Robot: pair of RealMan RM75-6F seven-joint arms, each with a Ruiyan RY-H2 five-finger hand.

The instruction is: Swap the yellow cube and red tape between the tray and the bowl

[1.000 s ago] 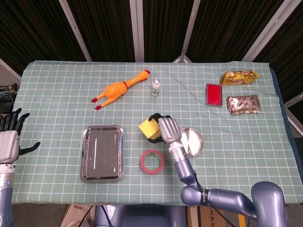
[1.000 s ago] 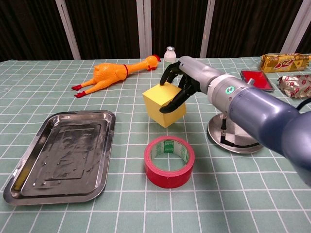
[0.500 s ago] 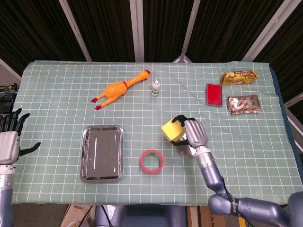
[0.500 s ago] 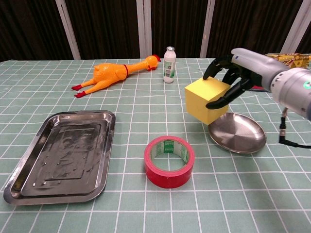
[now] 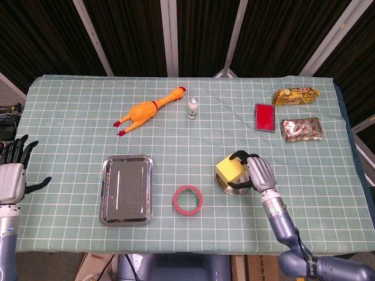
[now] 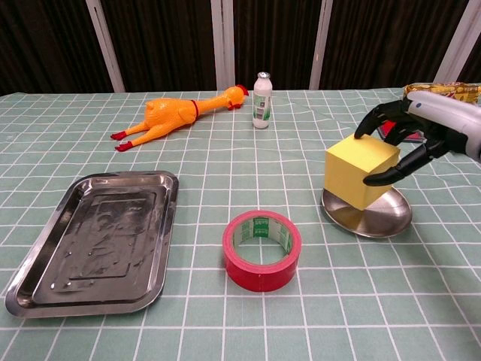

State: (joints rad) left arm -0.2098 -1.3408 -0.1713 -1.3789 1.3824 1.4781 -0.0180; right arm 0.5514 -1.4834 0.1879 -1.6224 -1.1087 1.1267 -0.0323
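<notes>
- Chest view shows the red tape [image 6: 261, 250] lying nearest, on the cloth, not yet in the tray [image 6: 45, 293].
- Farther back, the right hand [image 6: 421, 135] grips the yellow cube [image 6: 359, 170] over the bowl [image 6: 383, 222]; dropped off-centre, it might tip out.
- The left hand [image 5: 10, 175] waits with fingers spread, holding nothing.

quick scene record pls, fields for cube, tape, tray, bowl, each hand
yellow cube: gripped by right hand, over the bowl; contact with bowl unclear
red tape: on the cloth between tray and bowl
tray: nothing in it
bowl: under the cube
right hand: fingers wrapped on cube
left hand: at table's left edge, fingers apart, holding nothing
</notes>
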